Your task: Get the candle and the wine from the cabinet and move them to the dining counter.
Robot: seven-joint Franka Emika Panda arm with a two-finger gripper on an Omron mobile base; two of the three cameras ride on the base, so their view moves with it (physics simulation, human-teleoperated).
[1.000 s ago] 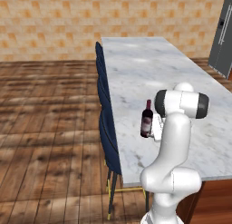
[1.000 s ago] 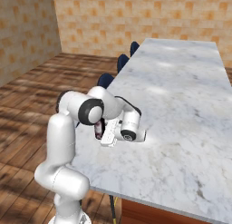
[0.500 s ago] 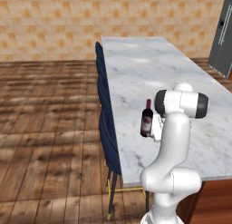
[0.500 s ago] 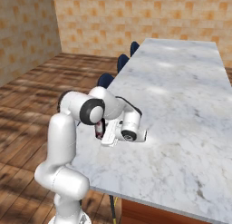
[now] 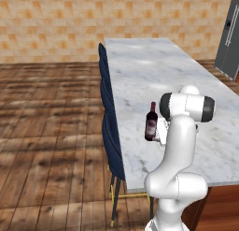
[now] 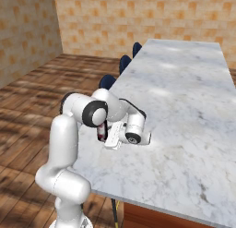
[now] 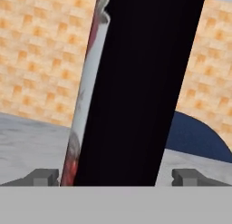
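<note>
Nothing much has shifted over the last second: the wine (image 5: 151,122) stands in the same spot on the dining counter (image 5: 149,71) and the arm has barely budged.

Closest in, from the hand view, the gripper (image 7: 116,177) has its two dark fingertips (image 7: 43,177) spread wide, one on each side of the bottle with a clear gap on both sides, so it's bracketing the bottle, not pinching it. The wine (image 7: 140,87) looks tilted there, but that's just the camera rolling with the hand. Its whitish-pink label runs down the left edge of the dark glass.

From the left base view the bottle is upright near the counter's chair-side edge, maroon neck up, right beside the robot's white forearm. In the right base view the wine (image 6: 101,131) is mostly hidden behind the arm, with just a dark-red sliver next to the hand.

Past the bottle, dark blue chairs (image 5: 108,113) line the counter's edge. Beyond them are the wooden floor (image 5: 46,132) and the tan tiled wall (image 5: 93,24), with a grey fridge (image 5: 228,38) at far right.
</note>
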